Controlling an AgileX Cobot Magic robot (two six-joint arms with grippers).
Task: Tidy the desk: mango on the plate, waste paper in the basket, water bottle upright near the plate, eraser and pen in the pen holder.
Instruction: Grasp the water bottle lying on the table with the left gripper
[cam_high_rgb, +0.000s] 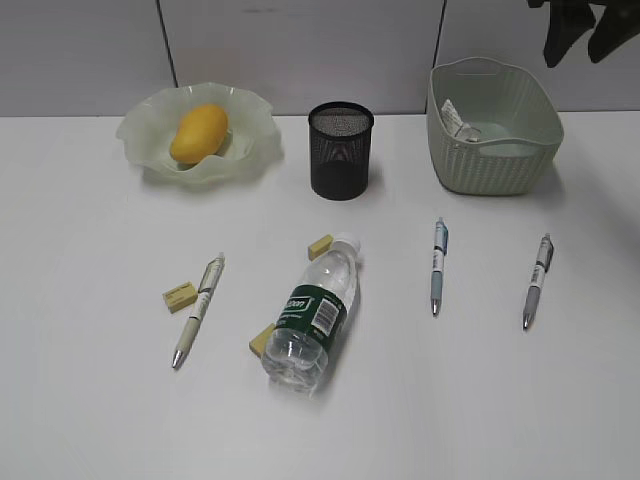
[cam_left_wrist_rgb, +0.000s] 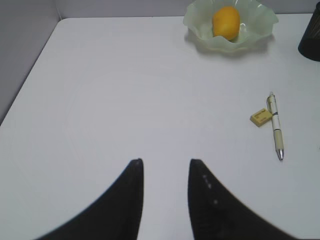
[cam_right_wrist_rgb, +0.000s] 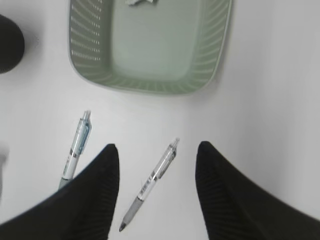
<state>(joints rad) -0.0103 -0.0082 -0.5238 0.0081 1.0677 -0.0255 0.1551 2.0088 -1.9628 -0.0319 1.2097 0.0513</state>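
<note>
The mango (cam_high_rgb: 198, 133) lies on the ruffled plate (cam_high_rgb: 255, 140) at the back left. The waste paper (cam_high_rgb: 455, 118) lies in the basket (cam_high_rgb: 492, 160) at the back right. The water bottle (cam_high_rgb: 312, 315) lies on its side mid-desk. The black pen holder (cam_high_rgb: 341, 150) stands between plate and basket. Three pens lie on the desk: left (cam_high_rgb: 198, 309), middle (cam_high_rgb: 438, 264), right (cam_high_rgb: 537, 280). Two yellow erasers (cam_high_rgb: 180, 296) (cam_high_rgb: 320, 246) (cam_high_rgb: 262, 340) lie near the bottle, a third by the left pen. My right gripper (cam_right_wrist_rgb: 157, 145) is open above the right pen (cam_right_wrist_rgb: 152, 180). My left gripper (cam_left_wrist_rgb: 165, 162) is open and empty over bare desk.
The left wrist view shows the plate (cam_left_wrist_rgb: 260, 20) with the mango (cam_left_wrist_rgb: 226, 21), the left pen (cam_left_wrist_rgb: 276, 126) and an eraser (cam_left_wrist_rgb: 261, 117) far to the right. The right wrist view shows the basket (cam_right_wrist_rgb: 150, 87), the middle pen (cam_right_wrist_rgb: 76, 147) and the pen holder (cam_right_wrist_rgb: 10, 42).
</note>
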